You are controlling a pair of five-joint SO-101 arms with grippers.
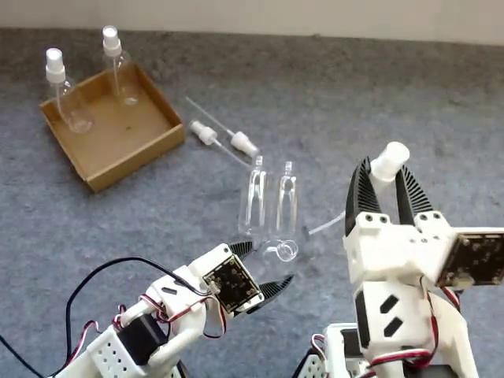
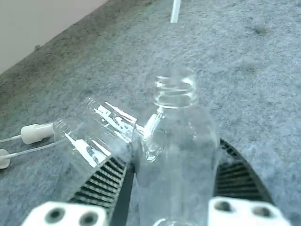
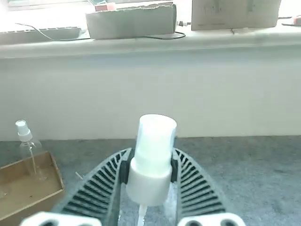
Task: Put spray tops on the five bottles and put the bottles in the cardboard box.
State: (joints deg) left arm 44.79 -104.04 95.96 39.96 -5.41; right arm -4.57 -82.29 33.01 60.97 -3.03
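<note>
Left end effector (image 1: 264, 266) had its jaws closed round the belly of a clear uncapped bottle (image 2: 176, 141), mouth up, though through that see-through plastic I couldn't be sure both pads were pressing firmly. Right end effector (image 1: 386, 169) hung high, pinching a white spray top (image 3: 150, 160) at the collar, its dip tube dangling below.

Light stuff, all of it. The thin walls would probably dent under a hard squeeze and slip on smooth pads. Just under the shoulder looked the place to hold, with the thread left free. That tube looked thin and bendy, and it would want to go straight down the neck.

Room to work was tight. Two more bare bottles (image 1: 253, 197) lay just beside the held one, and two loose tops (image 1: 206, 134) lay beyond them, so a low swing could knock either pair. The cardboard box (image 1: 142, 161) sat well apart on the grey surface (image 1: 354, 87). Two capped bottles (image 1: 59, 94) stood at its far side, and the near half was open for more.
</note>
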